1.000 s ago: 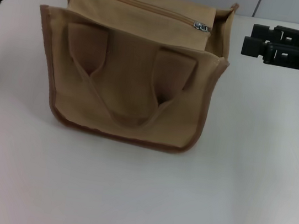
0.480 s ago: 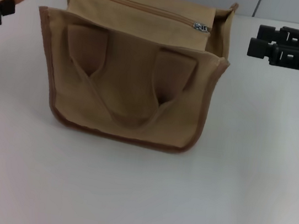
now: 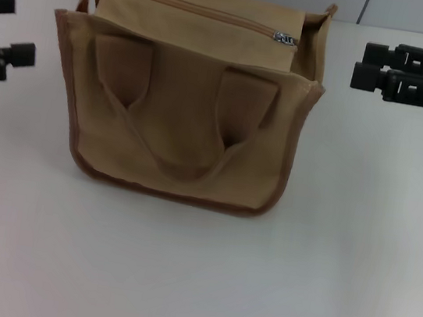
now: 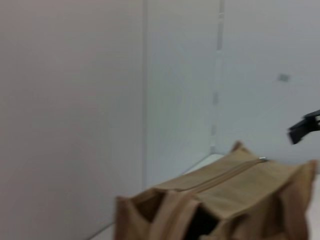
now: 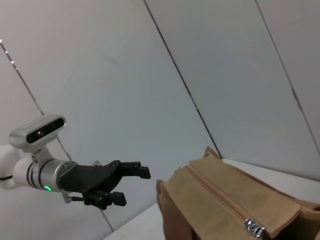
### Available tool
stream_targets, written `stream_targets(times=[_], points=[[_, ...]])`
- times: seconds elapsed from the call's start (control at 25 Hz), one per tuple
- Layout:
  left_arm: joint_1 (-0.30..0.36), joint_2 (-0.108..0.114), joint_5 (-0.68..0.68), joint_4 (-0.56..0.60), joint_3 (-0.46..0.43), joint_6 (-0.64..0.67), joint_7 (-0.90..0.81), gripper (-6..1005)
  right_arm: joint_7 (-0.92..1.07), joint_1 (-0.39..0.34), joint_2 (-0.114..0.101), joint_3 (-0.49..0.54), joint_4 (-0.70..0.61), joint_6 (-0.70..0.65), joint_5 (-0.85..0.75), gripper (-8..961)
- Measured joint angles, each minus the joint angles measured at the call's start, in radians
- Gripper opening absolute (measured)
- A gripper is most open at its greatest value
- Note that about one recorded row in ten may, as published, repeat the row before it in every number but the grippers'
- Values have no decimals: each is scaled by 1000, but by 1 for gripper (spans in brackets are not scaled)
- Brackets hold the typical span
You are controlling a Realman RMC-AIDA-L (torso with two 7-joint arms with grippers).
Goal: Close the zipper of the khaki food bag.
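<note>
- We found the khaki food bag point(image 3: 186, 115) standing upright on the white worktop point(image 3: 195, 274), toward its far side and a little left of centre in the head view, with its broad front panel facing the camera.
- The zipper point(image 3: 193, 8) ran along the bag's top from the far left corner to the right; its silver pull tab point(image 3: 285, 38) lay near the right end of the line, just short of the bag's right edge. The same tab point(image 5: 255, 229) showed at the near end of the line in the right wrist view.
- One looped handle point(image 3: 175, 134) hung flat against the front panel; darker brown piping point(image 3: 167, 193) edged the panel.
- The left gripper point(image 3: 1, 28) stood well apart from the bag on its left side, released, its two fingers spread with a clear gap between them and holding nothing. The right wrist view also showed it point(image 5: 127, 185) parted and clear of the bag's end.
- The right gripper point(image 3: 360, 65) stood apart from the bag on its right, about level with the bag's top, touching nothing; we could not tell whether it was parted or clenched.
</note>
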Motion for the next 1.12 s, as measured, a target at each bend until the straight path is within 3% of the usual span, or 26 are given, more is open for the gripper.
stream_targets(times=[0.24, 0.32, 0.44, 0.48, 0.68, 0.8, 0.84, 0.92, 1.0, 1.12], points=[[-20, -6, -72, -67, -2, 96, 12, 832, -105, -6, -2, 8, 50, -63, 7, 774], [-50, -9, -99, -170, 6, 134, 22, 832, -188, -7, -2, 35, 96, -111, 16, 774], [-65, -9, -99, -221, 14, 143, 31, 832, -319, -9, 4, 91, 174, -186, 22, 774], [-89, -16, -94, -326, 70, 149, 75, 832, -365, -11, 5, 104, 203, -206, 22, 774], [-97, -26, -87, -371, 113, 147, 102, 832, -608, -34, 7, 110, 355, -260, 18, 774], [-111, -61, -54, -496, 240, 141, 222, 832, -747, -53, 13, 98, 415, -258, -7, 774], [-111, -61, -54, -496, 240, 141, 222, 832, -821, -63, 20, 94, 442, -251, -46, 774], [-112, -85, 4, -556, 266, 130, 320, 832, -850, -65, 23, 93, 453, -242, -68, 774], [-113, -101, 57, -585, 266, 77, 378, 832, -930, -68, 43, 92, 484, -183, -181, 774], [-116, -107, 82, -587, 267, 33, 388, 832, -944, -61, 54, 92, 488, -145, -255, 774]])
